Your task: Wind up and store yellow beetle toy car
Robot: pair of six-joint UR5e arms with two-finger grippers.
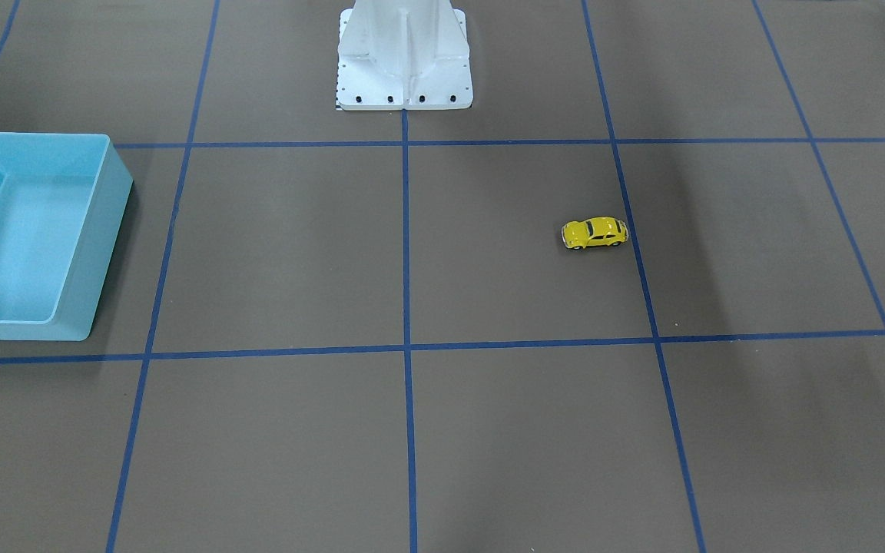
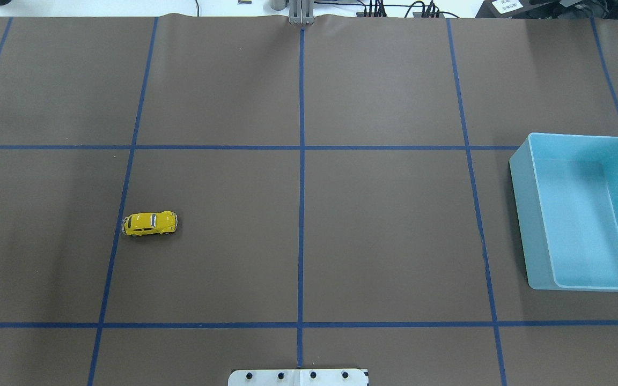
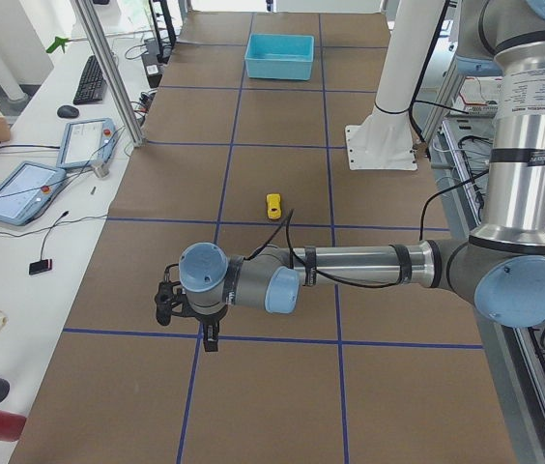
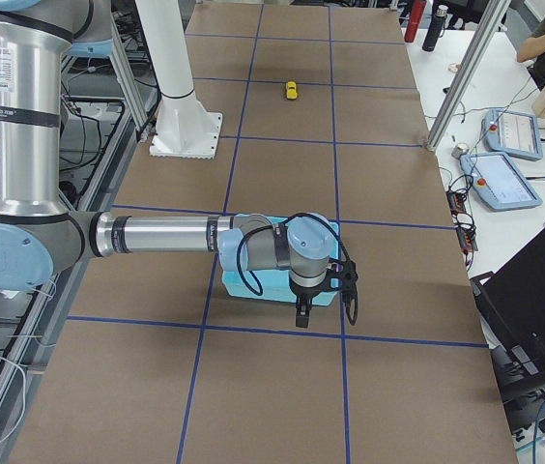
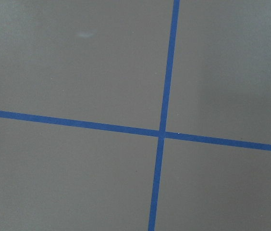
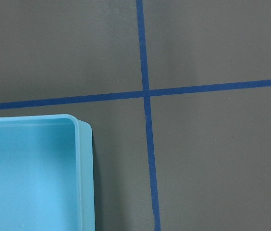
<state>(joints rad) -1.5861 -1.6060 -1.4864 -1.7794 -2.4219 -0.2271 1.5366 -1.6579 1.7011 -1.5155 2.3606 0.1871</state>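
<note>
The yellow beetle toy car [image 1: 594,233] stands on its wheels on the brown table mat, on my left side [image 2: 149,223], beside a blue tape line. It also shows in the side views [image 3: 273,205] [image 4: 292,90]. The light-blue bin [image 2: 523,214] sits empty at the far right of my side [image 1: 97,253]. My left gripper [image 3: 187,324] hangs above the mat well away from the car, toward the table's left end. My right gripper [image 4: 326,311] hovers just beyond the bin's corner [image 6: 85,173]. I cannot tell whether either gripper is open or shut.
The white robot base [image 1: 404,69] stands at mid table edge. Blue tape lines [image 5: 162,134] divide the mat into squares. Operators' tablets and a keyboard [image 3: 90,79] lie on the side bench beyond the metal posts.
</note>
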